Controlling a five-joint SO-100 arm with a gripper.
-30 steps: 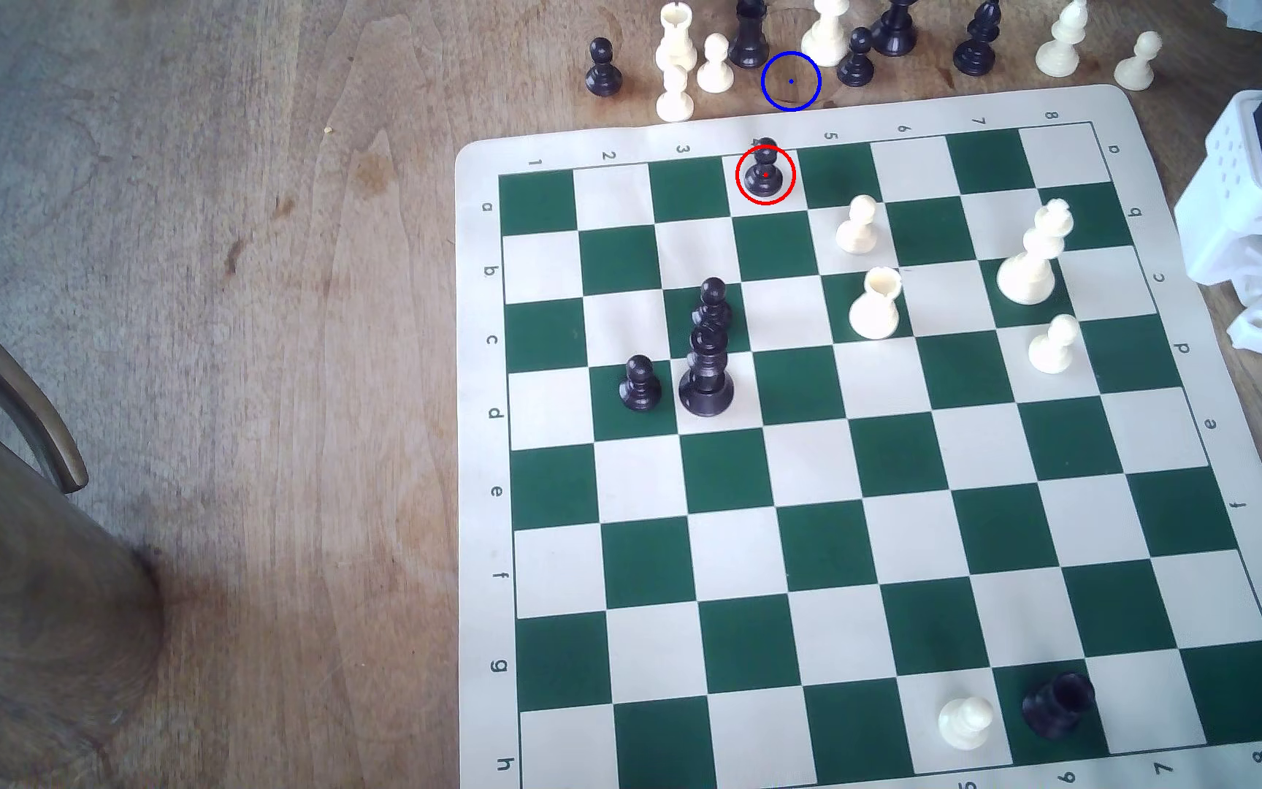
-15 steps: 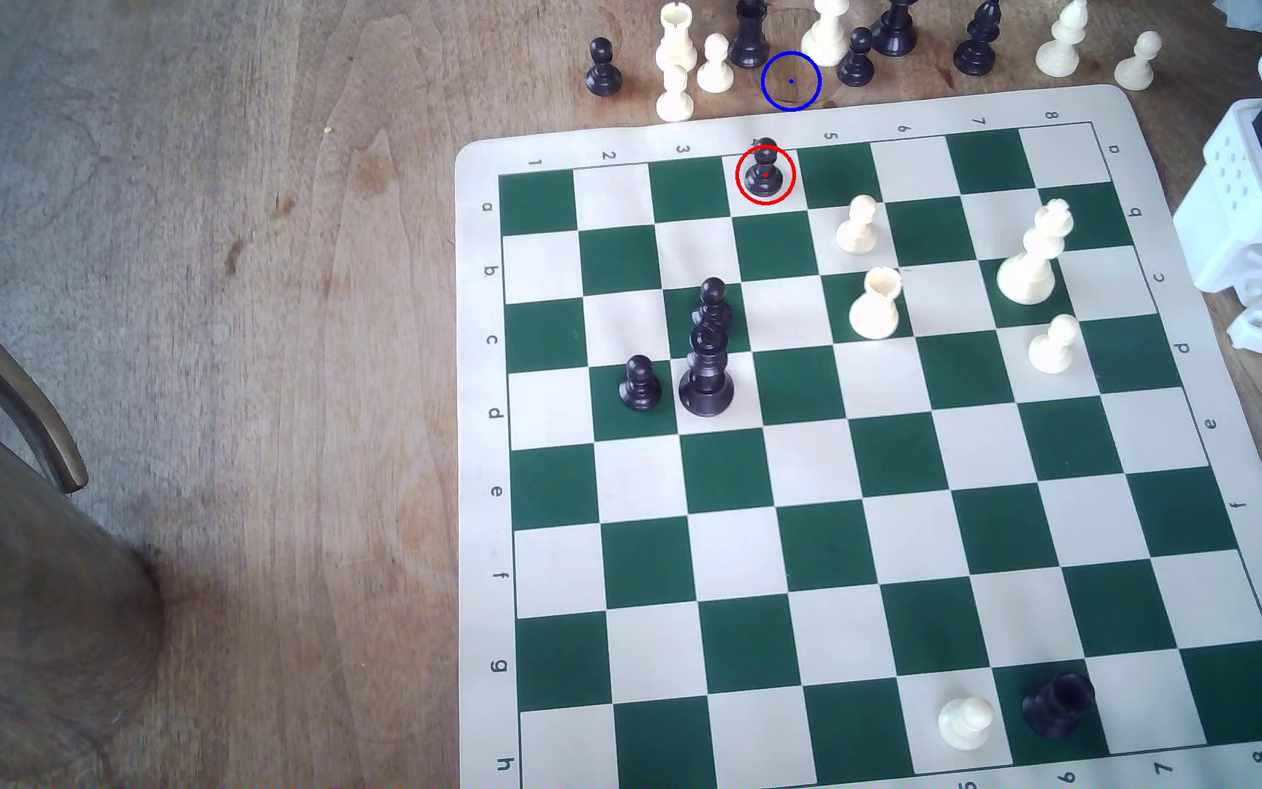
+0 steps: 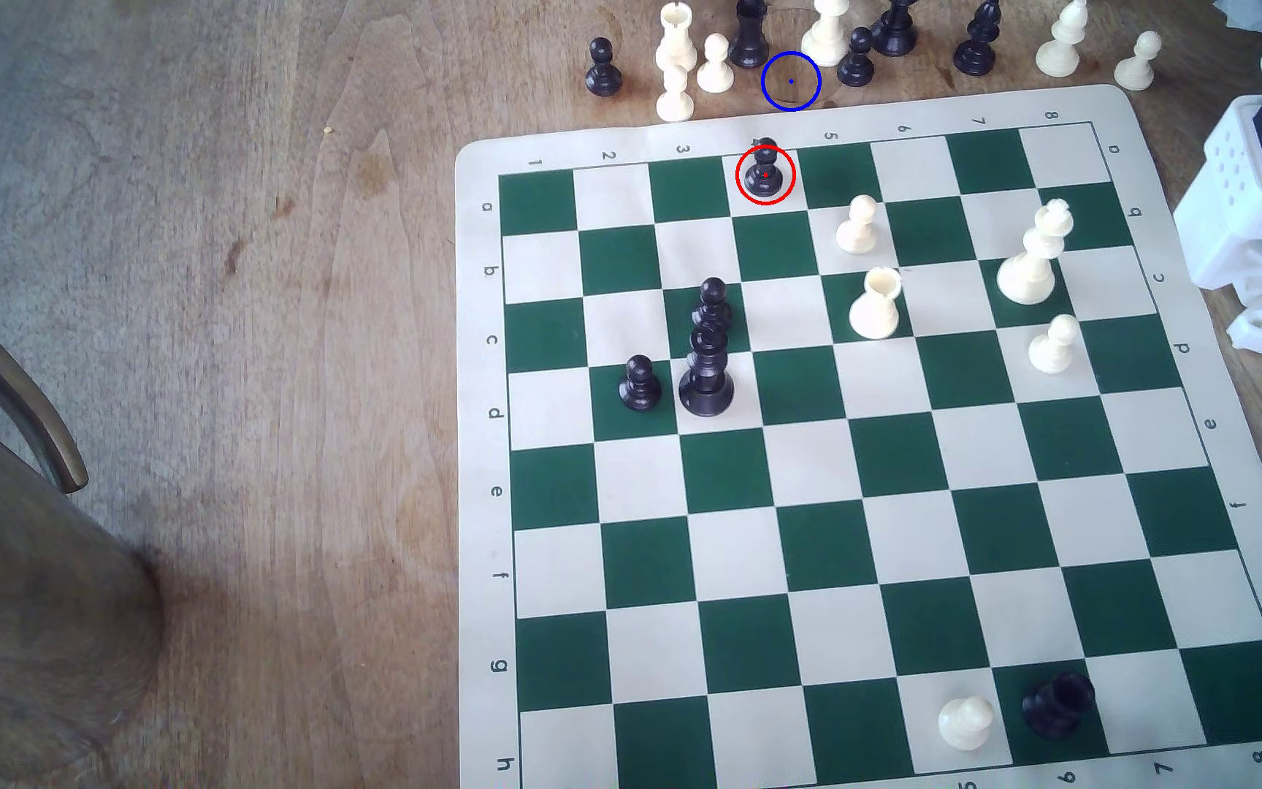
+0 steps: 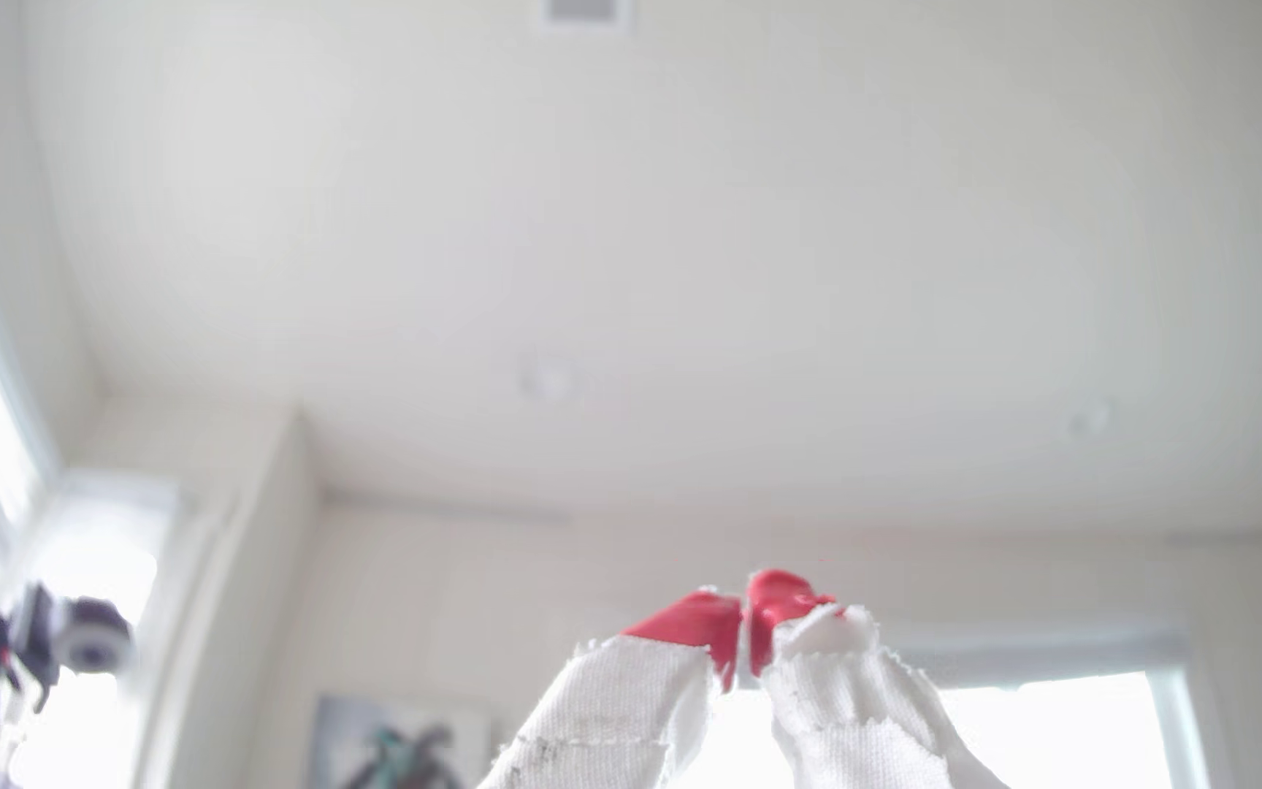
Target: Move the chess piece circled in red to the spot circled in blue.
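1. The claw (image 4: 745, 630) points up at the ceiling, its red tips pressed together with nothing between them, white cloth wrapped below.
2. The arm's white body (image 3: 1254, 205) sits at the chessboard's (image 3: 480, 455) edge on the exterior view's right.
3. Well away from the claw, the chess piece (image 3: 764, 171) stands upright on square a4, ringed in red.
4. Just beyond it, off the board on the tabletop (image 3: 233, 303), lies the spot (image 3: 780, 95), between captured pieces.
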